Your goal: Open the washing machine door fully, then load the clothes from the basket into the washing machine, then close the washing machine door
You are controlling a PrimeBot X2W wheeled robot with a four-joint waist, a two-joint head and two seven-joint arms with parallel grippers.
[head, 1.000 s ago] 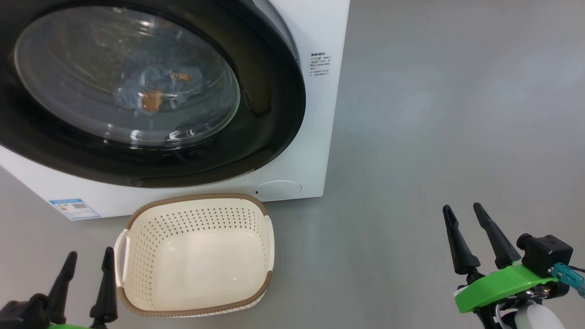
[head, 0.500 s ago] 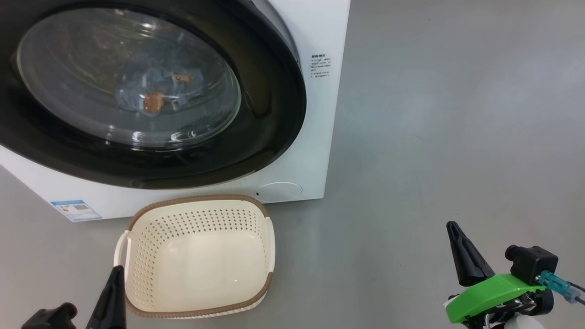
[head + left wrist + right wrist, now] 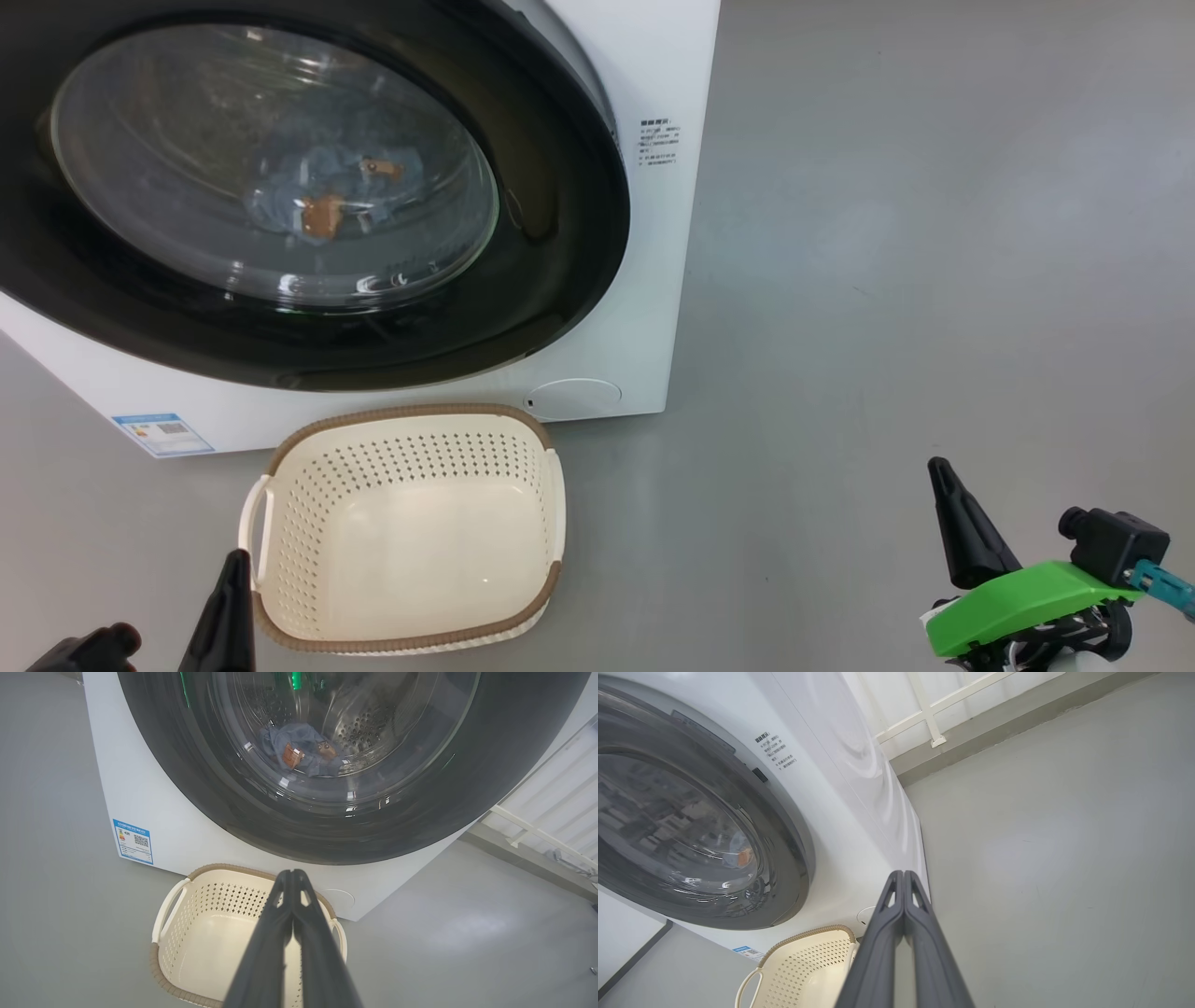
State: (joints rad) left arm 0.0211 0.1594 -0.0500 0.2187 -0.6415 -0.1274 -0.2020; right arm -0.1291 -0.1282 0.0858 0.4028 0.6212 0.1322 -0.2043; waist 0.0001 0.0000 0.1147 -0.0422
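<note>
You see the washing machine door (image 3: 560, 233) lying flat against the white front of the washing machine (image 3: 653, 75). I can make out no gap along its black rim, so I judge that it is closed. Through the glass you can find the clothes (image 3: 327, 191), a light blue bundle with brown-orange prints, low in the drum. The basket (image 3: 401, 411) stands on the floor (image 3: 887, 280) just in front of the machine, below the door, and nothing lies in it. The left gripper (image 3: 293, 877) hangs by the left handle of the basket, its two fingers pressed together and holding nothing. The right gripper (image 3: 903, 877) is well apart from the basket, on the right side over the floor, and it is also clenched on nothing. From this I judge that all three steps are done and you are at the very end of the task. The next move calls for little: draw both arms away to a rest pose without touching the basket or the glass. I cannot tell whether the latch has really caught; if you doubt it, a gentle push with closed fingers on the black rim, not on the glass, would settle it.
</note>
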